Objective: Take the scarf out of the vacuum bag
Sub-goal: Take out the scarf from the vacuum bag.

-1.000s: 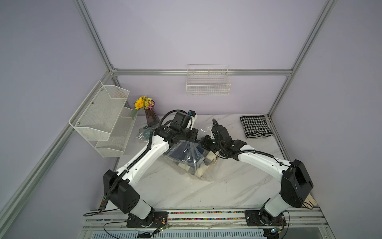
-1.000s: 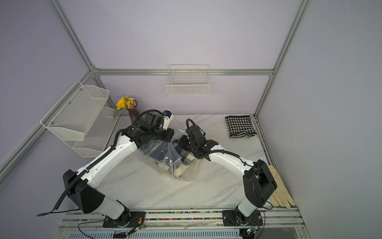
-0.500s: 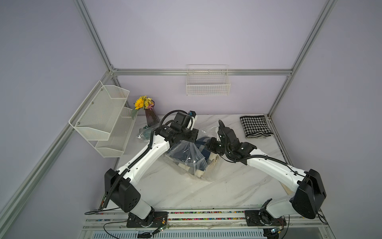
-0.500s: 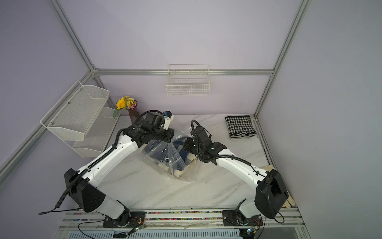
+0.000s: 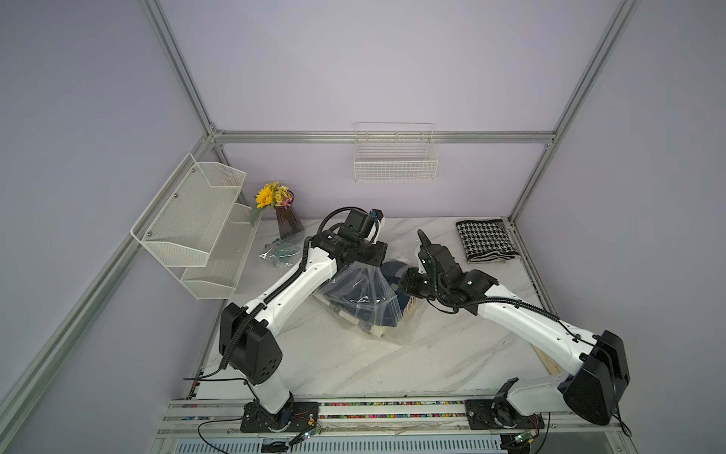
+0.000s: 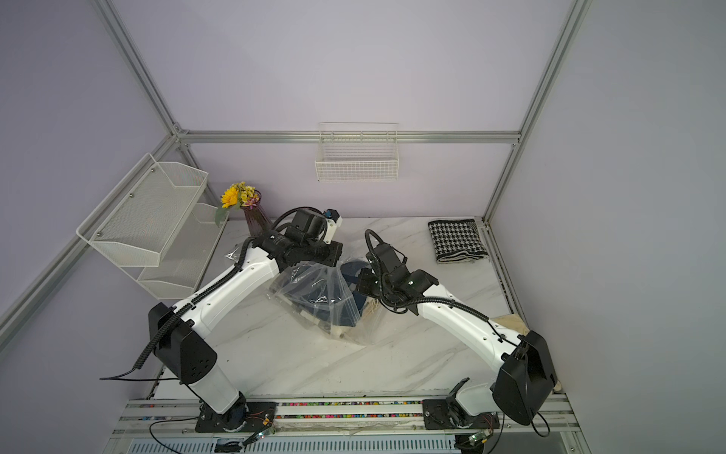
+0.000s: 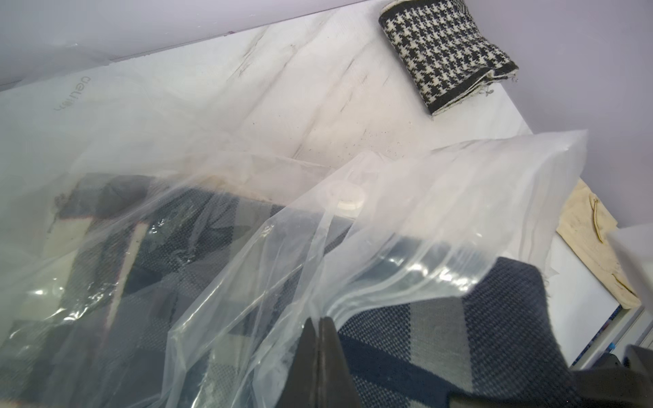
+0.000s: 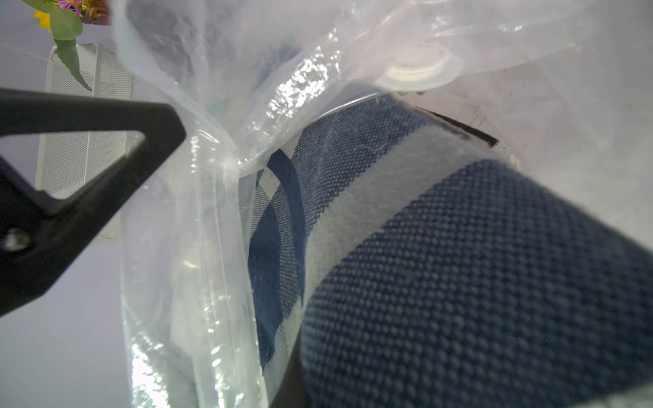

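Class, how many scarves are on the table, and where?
2. A houndstooth scarf lies folded at the far right corner; a blue scarf sits partly inside the bag. Others may be hidden.

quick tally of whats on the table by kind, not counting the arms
scarves: 2 (navy plaid scarf, houndstooth scarf)
plastic bags: 2 (vacuum bag, small bag)
flower vase: 1
cream gloves: 1 pair
total: 6
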Controlling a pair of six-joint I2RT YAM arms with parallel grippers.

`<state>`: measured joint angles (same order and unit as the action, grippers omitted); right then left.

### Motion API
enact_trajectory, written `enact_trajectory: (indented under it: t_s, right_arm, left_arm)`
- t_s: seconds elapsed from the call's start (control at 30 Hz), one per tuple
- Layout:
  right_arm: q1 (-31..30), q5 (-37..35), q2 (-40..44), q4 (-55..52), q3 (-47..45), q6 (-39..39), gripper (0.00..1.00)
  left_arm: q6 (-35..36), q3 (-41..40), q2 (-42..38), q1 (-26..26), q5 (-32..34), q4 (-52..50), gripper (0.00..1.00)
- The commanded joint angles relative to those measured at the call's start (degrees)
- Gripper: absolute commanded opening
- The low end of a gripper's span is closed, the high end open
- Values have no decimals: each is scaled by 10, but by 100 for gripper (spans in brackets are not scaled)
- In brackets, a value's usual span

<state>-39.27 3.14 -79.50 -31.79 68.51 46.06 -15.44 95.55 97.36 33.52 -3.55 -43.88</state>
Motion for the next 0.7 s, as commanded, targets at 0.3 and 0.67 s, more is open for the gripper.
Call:
enact_trajectory:
  t_s: [0.3, 0.67]
  right_arm:
    - [14, 24, 59, -92, 50, -74, 0]
    - [96, 10, 131, -226, 36, -100, 0]
  left_arm:
    - [8, 11, 31, 1, 15, 4, 0]
    - [9, 4, 39, -1, 44, 3, 0]
